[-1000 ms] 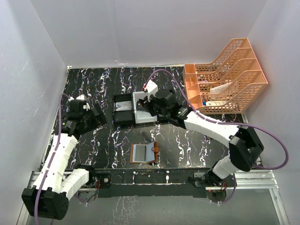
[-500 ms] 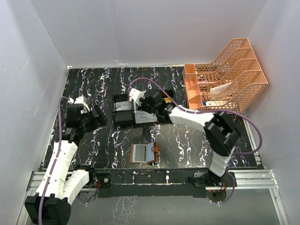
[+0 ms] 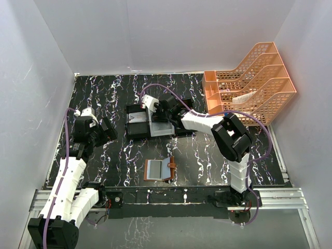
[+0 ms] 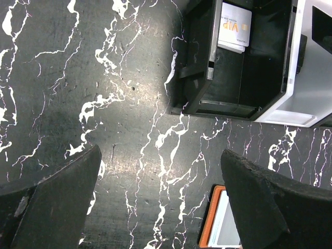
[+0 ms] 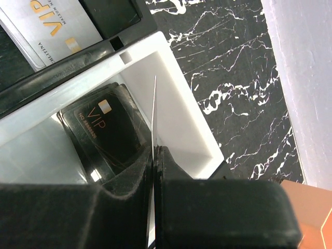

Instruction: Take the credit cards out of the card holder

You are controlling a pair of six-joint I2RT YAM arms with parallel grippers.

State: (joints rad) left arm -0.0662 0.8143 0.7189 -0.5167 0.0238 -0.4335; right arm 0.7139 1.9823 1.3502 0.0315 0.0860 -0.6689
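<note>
The right jaws (image 5: 155,151) are pressing together, pinching a credit card (image 5: 154,104) by its lower edge. The card is standing upright and showing edge-on as a thin pale line rising from between the jaws. Directly beneath these jaws, the white compartment of a black-and-white tray (image 5: 181,98) is lying open, with a stack of black cards (image 5: 104,135) sitting in it just beside the pinched card. Another credit card (image 5: 52,26), pale with gold lettering, is lying flat in the black compartment beyond the divider, further from the jaws.

The left jaws (image 4: 161,153) are standing spread wide and gripping nothing, hovering over the bare marbled tabletop (image 4: 78,93). The tray's black compartment is sitting ahead of them, and the corner of the card holder (image 4: 218,223) is peeking in just beside their right finger.

The card holder is lying spread open on the tabletop, pale pockets facing up, well apart from the right jaws. An orange file rack (image 3: 254,88) is standing far off to the right jaws' side.
</note>
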